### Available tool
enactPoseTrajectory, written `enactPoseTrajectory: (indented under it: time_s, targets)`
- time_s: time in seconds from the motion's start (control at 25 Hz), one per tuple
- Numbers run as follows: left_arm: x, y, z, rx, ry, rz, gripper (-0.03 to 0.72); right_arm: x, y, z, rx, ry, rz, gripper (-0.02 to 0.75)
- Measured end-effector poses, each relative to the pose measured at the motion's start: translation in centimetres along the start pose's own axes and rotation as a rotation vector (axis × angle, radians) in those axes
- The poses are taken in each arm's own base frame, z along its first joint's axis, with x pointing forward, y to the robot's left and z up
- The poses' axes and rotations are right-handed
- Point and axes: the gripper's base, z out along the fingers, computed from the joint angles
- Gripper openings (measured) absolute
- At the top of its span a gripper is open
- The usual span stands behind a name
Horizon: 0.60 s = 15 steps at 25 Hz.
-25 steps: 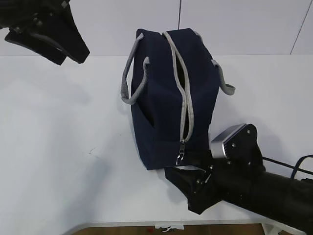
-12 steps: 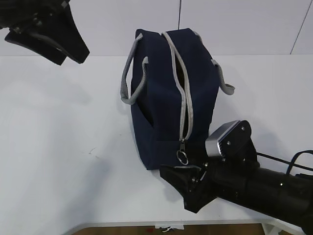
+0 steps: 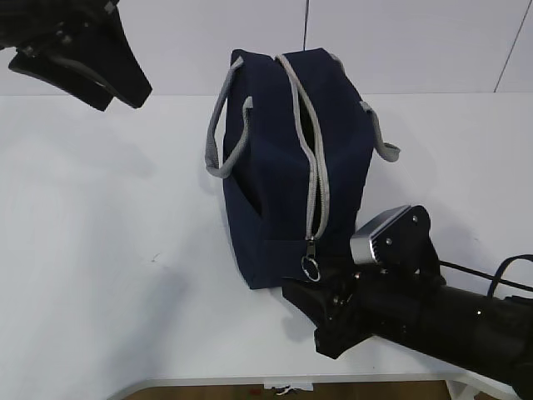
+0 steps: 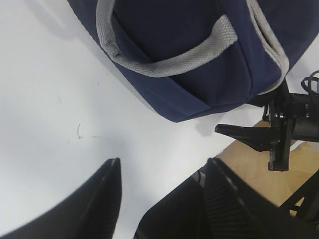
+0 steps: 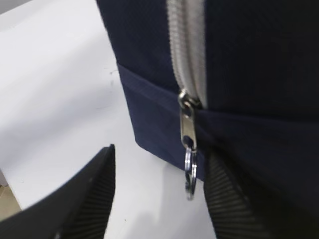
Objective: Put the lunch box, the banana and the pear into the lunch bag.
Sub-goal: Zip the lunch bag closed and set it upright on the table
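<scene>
Here the right tool point(image 5: 158, 194) gapes, seemingly just short of the lunch bag's point(image 3: 275, 167) ring pull point(image 5: 190, 172)

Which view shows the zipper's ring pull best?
Right wrist view: the ring pull hangs close up between the open end effector's fingers. The exterior view shows it small; the left wrist view doesn't show it.

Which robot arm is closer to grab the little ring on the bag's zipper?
The right one, probably. The right gripper sits open just below the ring pull at the lunch bag's near end, and its wrist view shows the ring hanging between its fingers. The left gripper is up in the far left corner, away from the bag.
</scene>
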Motion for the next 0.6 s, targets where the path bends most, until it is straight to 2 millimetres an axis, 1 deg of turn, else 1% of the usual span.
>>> enactPoseTrajectory:
  time_s: [0.28, 0.36, 0.48, 0.6]
  targets:
    - [0.00, 0.00, 0.00, 0.000, 0.000, 0.000, 0.387, 0.09, -0.02, 0.00, 0.002, 0.010, 0.000, 0.372]
    - [0.00, 0.00, 0.00, 0.000, 0.000, 0.000, 0.384, 0.09, -0.02, 0.00, 0.002, 0.010, 0.000, 0.333]
    - [0.00, 0.00, 0.00, 0.000, 0.000, 0.000, 0.383, 0.11, -0.03, 0.00, 0.003, 0.012, 0.000, 0.255]
    - [0.00, 0.00, 0.00, 0.000, 0.000, 0.000, 0.382, 0.10, -0.03, 0.00, 0.003, 0.011, 0.000, 0.220]
